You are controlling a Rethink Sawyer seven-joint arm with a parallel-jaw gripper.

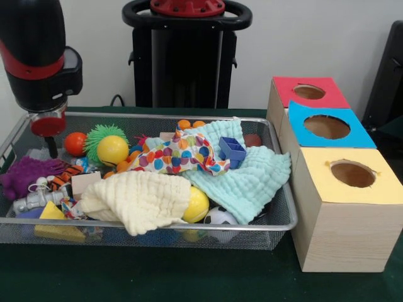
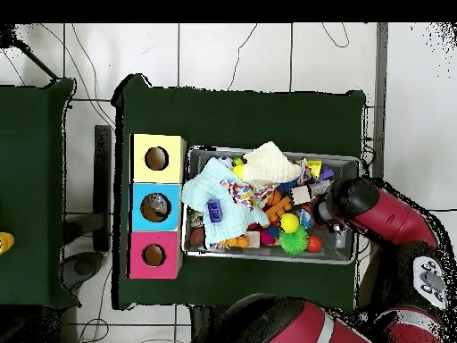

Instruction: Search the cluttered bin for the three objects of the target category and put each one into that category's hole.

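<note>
A: Looking into the cluttered bin (image 1: 277, 221) on the green table (image 1: 189, 277) — where is the gripper (image 1: 50, 150)?

B: At the bin's end farthest from the wooden boxes, low over the clutter in the back corner. Only a thin dark tip shows below the red collar in the front view, so I cannot tell whether it is parted or clenched, and nothing can be seen in it.

A: And the bottles?

B: One clear, crumpled-looking thing with a white cap (image 1: 34, 196) lies near the front rim at that same end, in front of the gripper and apart from it; it may be a bottle, but I cannot be sure. A purple fuzzy toy (image 1: 24, 173) lies between the two.

A: What sits nearest the gripper?

B: An orange ball (image 1: 75, 143) just beside it, then a green spiky ball (image 1: 101, 137) with a yellow ball (image 1: 113, 150) in front of it.

A: The rest?

B: Cloths cover the middle — a cream one (image 1: 135, 200) at the front, a polka-dot one (image 1: 179, 156), and a mint one (image 1: 252, 179) draped toward the boxes, with a blue plastic piece (image 1: 232, 151) on it. Beside the bin stand three boxes with round holes: the red-topped box (image 1: 308, 92), the blue-topped box (image 1: 326, 126) and the yellow-topped box (image 1: 352, 176).
</note>
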